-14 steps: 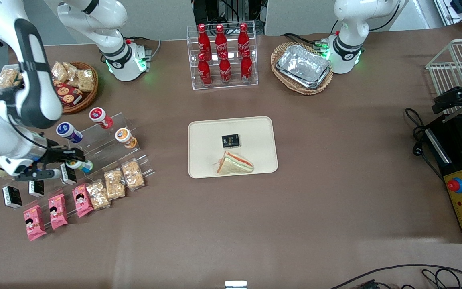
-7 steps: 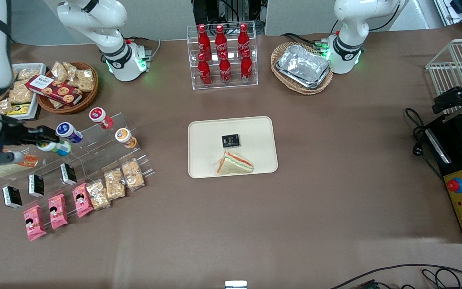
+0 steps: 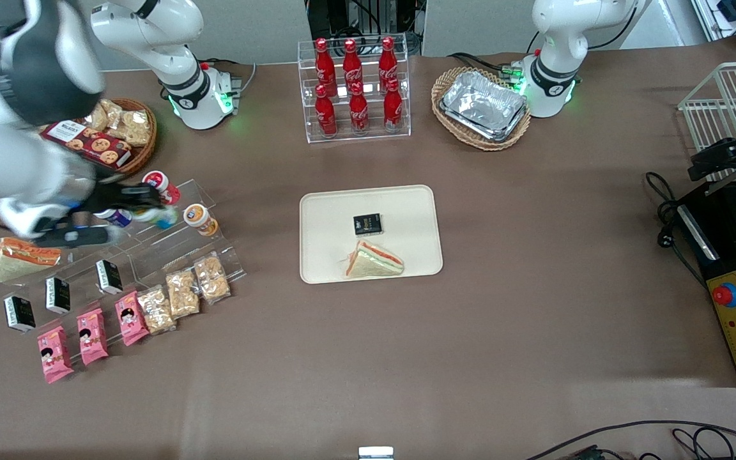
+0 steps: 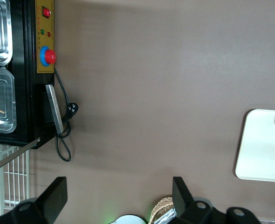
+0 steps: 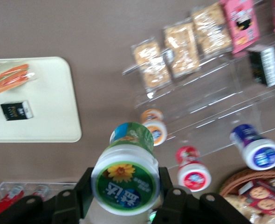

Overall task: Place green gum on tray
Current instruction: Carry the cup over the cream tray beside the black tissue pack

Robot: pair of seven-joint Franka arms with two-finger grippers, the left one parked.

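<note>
My right gripper is shut on the green gum and holds it in the air above the clear acrylic stand, toward the working arm's end of the table. In the right wrist view the gum shows its white lid with the green flower label and teal body, clamped between the black fingers of the gripper. The cream tray lies at the table's middle, apart from the gum, with a sandwich and a black packet on it. The tray also shows in the right wrist view.
On the stand are a red-lidded bottle, an orange-lidded bottle and a blue-lidded bottle, partly hidden by the gripper. Snack packets lie nearer the camera. A cola bottle rack and a basket of foil trays stand farther away.
The gripper lifted the green gum off the stand's lower step, swung outward and away from the camera, and has now come back over the stand's upper step, closer to the tray.
</note>
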